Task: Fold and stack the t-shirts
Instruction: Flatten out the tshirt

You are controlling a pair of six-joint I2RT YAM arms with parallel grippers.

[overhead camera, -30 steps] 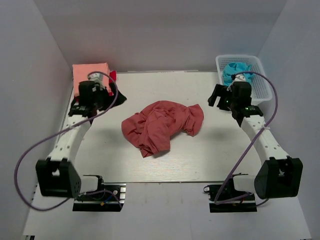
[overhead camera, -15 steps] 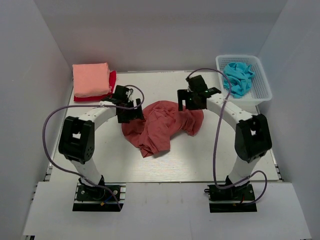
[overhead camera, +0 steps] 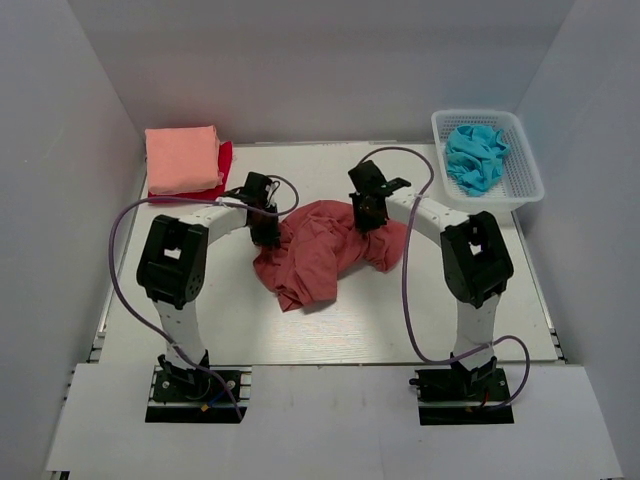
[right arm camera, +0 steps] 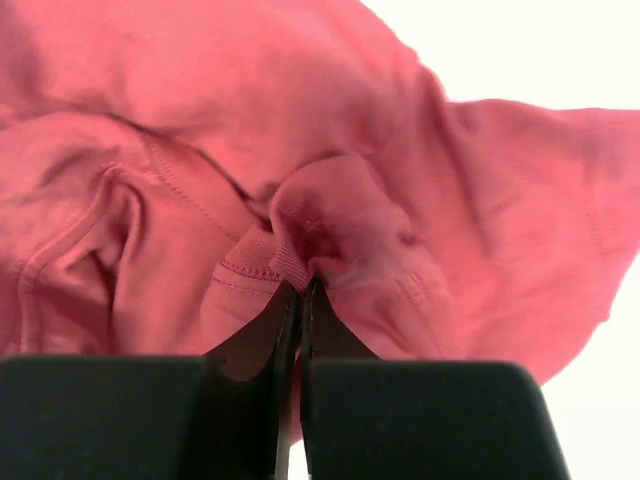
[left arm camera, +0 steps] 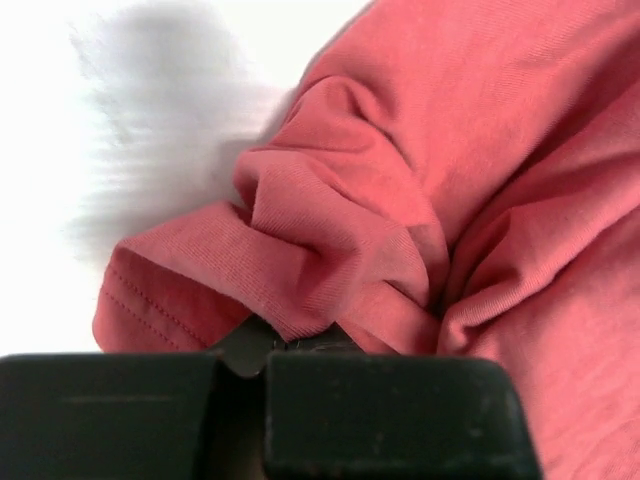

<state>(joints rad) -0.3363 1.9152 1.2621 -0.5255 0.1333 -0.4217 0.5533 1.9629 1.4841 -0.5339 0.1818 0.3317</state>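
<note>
White counter (overhead camera: 340, 335) bears the crumpled brick-red t-shirt (overhead camera: 315, 255) at its centre. Left tool (overhead camera: 268, 238), left of centre, clamps a hemmed fold; right tool (overhead camera: 368, 220), right of centre, pinches another fold, fingers closed on cloth.

Three t-shirts in all: one crumpled brick-red t-shirt (overhead camera: 318, 255) between the two grippers, the left gripper (overhead camera: 268, 237) and the right gripper (overhead camera: 366, 224); one folded salmon-pink t-shirt (overhead camera: 182, 160) and one folded bright red t-shirt (overhead camera: 224, 165), both beyond and outward of the left gripper. One white basket (overhead camera: 526, 172) beyond the right gripper, with one blue cloth (overhead camera: 475, 155) inside it
</note>
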